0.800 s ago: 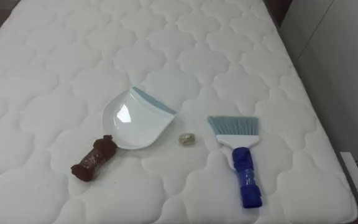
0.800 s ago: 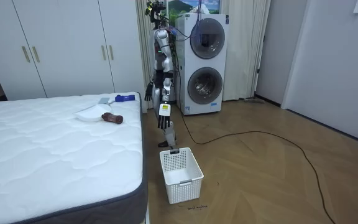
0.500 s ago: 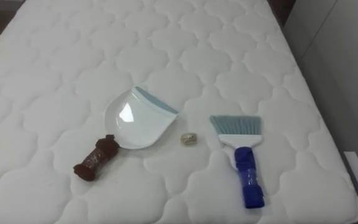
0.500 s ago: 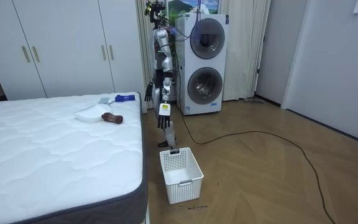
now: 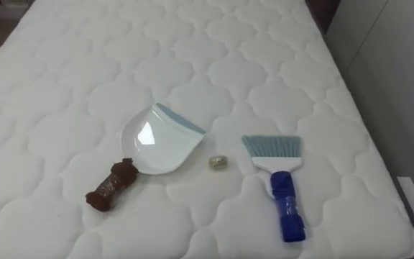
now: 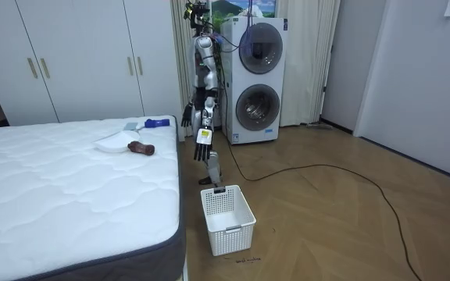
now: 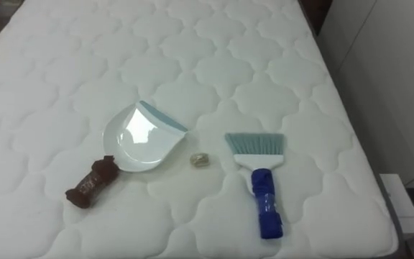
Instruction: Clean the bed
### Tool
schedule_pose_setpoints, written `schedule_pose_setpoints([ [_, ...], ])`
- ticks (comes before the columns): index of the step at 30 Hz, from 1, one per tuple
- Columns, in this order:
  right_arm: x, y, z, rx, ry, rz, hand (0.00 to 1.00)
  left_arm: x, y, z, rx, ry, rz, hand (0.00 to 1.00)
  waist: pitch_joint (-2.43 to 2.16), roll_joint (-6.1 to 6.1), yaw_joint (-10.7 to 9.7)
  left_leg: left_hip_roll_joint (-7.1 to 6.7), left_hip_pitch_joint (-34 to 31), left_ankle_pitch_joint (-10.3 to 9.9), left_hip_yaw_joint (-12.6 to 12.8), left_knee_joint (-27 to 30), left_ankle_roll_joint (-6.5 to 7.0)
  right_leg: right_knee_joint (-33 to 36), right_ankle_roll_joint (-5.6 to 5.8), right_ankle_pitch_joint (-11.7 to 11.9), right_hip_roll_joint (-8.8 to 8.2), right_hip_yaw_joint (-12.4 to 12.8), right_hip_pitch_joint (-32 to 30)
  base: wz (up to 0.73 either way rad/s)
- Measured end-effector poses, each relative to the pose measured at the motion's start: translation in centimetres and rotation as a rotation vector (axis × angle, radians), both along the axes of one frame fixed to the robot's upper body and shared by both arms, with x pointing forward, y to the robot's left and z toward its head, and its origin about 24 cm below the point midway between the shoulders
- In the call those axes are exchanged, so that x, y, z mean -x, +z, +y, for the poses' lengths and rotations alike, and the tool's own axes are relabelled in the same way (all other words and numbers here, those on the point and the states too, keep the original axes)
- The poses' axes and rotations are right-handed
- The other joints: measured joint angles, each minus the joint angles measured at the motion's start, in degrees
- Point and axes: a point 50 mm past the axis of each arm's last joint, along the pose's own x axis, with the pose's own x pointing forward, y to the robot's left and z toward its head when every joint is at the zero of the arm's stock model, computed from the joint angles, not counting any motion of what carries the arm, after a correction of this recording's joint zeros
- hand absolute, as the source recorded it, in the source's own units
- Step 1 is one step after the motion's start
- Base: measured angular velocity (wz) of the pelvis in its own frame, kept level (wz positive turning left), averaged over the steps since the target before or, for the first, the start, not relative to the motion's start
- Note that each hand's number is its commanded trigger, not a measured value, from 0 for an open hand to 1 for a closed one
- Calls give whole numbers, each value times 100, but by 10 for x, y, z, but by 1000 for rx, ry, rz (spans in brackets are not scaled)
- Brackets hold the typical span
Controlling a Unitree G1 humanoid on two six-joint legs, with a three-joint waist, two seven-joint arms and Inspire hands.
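Bed (image 5: 63,72): white quilted mattress, bare to the left and far side of the eye views. Its right edge runs diagonally down the right of those views, with pale upright panels beside it. Wardrobe (image 6: 76,62): white doors along the wall behind the bed. Washers (image 6: 258,78): two stacked, directly behind the robot. Floor (image 6: 350,226): wood, wide open on the room view's right. Robot: stands upright at the bed's corner, between mattress and washers, facing the bed. Basket (image 6: 233,234): white, slatted, on the floor just off the bed's side, well short of the robot. Dustpan (image 5: 157,140): white, flat on the mattress, blue-grey lip turned away to the right, brown handle pointing back to the lower left. Brush (image 5: 277,173): to the pan's right and apart from it, near the bed's right edge, bristles away, blue handle toward the robot. Scrap (image 5: 218,162): small crumpled pale bit between pan and brush, near the pan's rim, touching neither. Left hand (image 6: 202,146): hangs by the hip on the side toward the camera, fingers straight down, loosely spread, holding nothing. Right hand (image 6: 187,119): hangs on the far side next to the bed's corner; it is open.
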Motion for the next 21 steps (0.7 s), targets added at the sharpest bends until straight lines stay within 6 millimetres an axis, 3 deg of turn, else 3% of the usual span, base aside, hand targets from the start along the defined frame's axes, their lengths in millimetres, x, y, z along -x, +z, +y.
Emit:
schedule_pose_setpoints([
  [10,-3,1,0,15,9,-34,0,-52,27,6,-144,-22,-322,0,-36,-43,-13,-5,14,1,-1,4,-1,-6,0,0,-1,-4,16,0],
  [16,-4,1,1,6,8,-46,0,-83,39,1,-150,-64,-448,0,-14,-8,-36,-3,-3,0,2,18,-1,-1,0,1,-1,0,4,0],
  [21,-7,2,1,9,15,-63,0,-120,66,-6,-170,-121,-639,0,-15,-7,-46,-3,-27,1,13,12,-1,12,0,1,1,22,-46,-2],
])
